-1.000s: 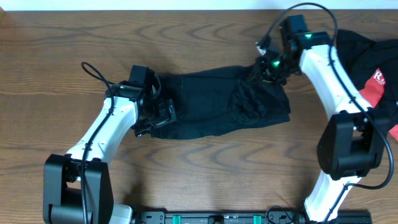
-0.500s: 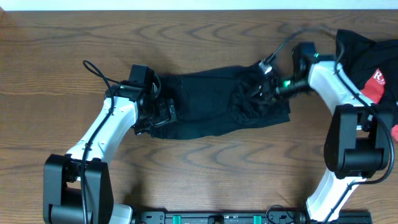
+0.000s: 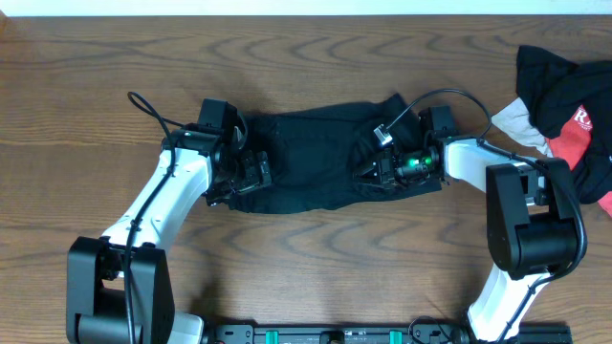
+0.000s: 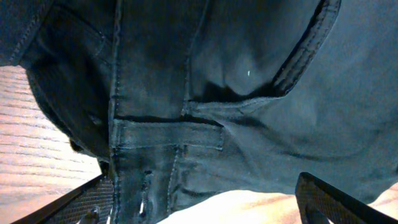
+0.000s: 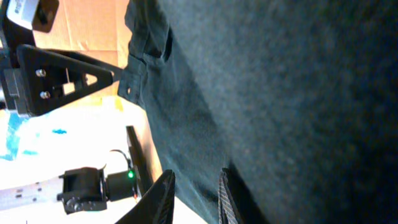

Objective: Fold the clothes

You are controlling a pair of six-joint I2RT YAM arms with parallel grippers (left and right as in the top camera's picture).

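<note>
Fold stage, about mid-way by my reading: trousers (image 3: 316,162) lie doubled into short band across middle of table (image 3: 115,76), right-end layer rumpled. Left gripper (image 3: 251,177) on trousers' left end, jaws wide, nothing gripped. Right gripper (image 3: 375,170) on trousers' right end, fingers narrowly apart; cannot tell if cloth pinched. Next move likely calls for smoothing, then another fold. Fabric black, stitched seams, belt loop, pocket edge.

Right claw (image 3: 373,172) lower, onto clothes (image 3: 306,162)

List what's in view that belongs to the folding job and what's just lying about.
Job:
- black trousers, in the middle

Lying about:
- black-and-red garment with white lettering, far right
- pale grey cloth, at that garment's left edge
</note>
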